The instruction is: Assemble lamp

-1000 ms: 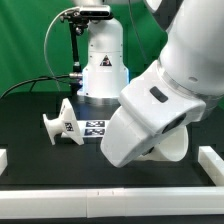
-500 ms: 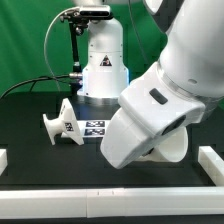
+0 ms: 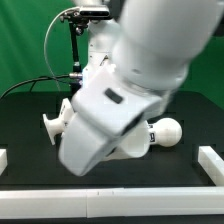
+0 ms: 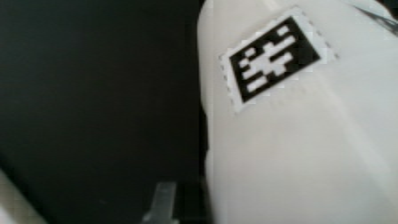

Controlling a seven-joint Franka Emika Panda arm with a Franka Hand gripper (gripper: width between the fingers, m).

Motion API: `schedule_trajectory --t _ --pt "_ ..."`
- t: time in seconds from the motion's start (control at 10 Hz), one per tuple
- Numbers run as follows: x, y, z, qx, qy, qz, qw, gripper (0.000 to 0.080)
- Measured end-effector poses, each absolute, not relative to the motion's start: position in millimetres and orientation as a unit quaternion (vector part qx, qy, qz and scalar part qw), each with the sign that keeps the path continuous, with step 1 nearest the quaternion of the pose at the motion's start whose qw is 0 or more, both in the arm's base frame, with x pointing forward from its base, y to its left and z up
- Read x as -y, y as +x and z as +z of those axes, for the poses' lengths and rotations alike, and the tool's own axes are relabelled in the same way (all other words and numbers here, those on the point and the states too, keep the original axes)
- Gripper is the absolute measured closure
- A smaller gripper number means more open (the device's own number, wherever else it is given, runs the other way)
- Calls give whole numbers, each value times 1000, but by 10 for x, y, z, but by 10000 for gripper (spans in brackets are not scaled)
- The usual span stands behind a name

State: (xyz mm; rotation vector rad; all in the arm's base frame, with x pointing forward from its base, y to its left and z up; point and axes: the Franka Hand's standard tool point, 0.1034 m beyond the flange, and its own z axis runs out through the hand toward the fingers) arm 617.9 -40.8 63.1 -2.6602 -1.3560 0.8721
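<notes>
Lamp bulb (image 3: 166, 130) lies on the black table (image 3: 25, 142), close beside the big arm.
Exterior view: green backdrop (image 3: 25, 40), flared base (image 3: 52, 125) at the view's left, gripper hidden, can't tell its state. Wrist view: tagged white lamp part (image 4: 302, 150) over dark tabletop.

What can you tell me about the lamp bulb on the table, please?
The bulb is white, smooth plastic by its look: a round ball on a short stem. It lies on its side on the black table, ball toward the exterior view's right, stem reaching behind the arm, which hides its end. Nothing grips it.
</notes>
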Motion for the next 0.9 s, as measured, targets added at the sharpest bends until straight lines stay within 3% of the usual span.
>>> schedule_trajectory --t 0.6,0.7,0.9 --pt "450 6192 601 439 -855 275 15 758" --pt "474 6237 558 476 -843 249 3 758" --pt "731 6016 593 521 -822 231 6 758"
